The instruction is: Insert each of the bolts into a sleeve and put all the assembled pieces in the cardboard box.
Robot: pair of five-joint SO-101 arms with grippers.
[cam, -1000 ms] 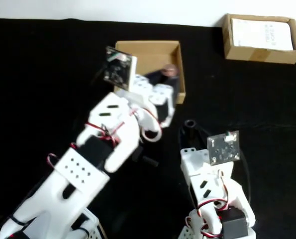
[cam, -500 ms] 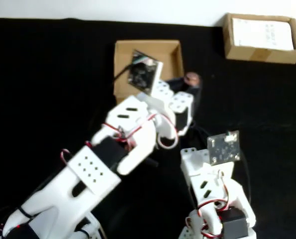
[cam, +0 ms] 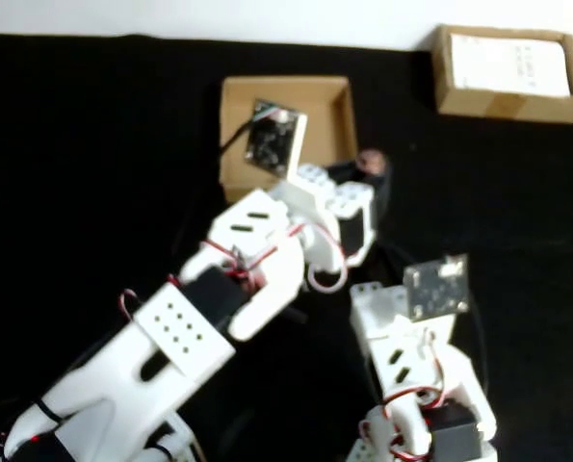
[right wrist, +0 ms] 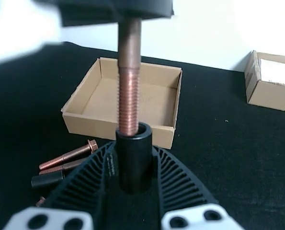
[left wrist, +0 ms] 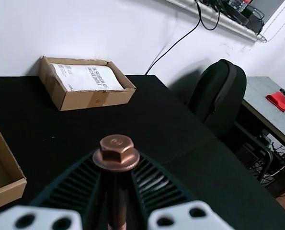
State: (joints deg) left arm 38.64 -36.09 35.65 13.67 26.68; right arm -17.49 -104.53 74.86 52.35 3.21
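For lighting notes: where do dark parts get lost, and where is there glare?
Right wrist view: the sleeve stands out before the cardboard box. High view: the left jaws merge into the black table. Left wrist view: soft glare on the bolt head.

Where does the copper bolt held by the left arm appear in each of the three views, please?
High view: the copper bolt shows its head just right of the empty cardboard box.
Left wrist view: the bolt is clamped in the left gripper, hex head at the fingertips.
Right wrist view: its threaded end enters the black sleeve in the right gripper.
Shared landmark: the empty cardboard box.
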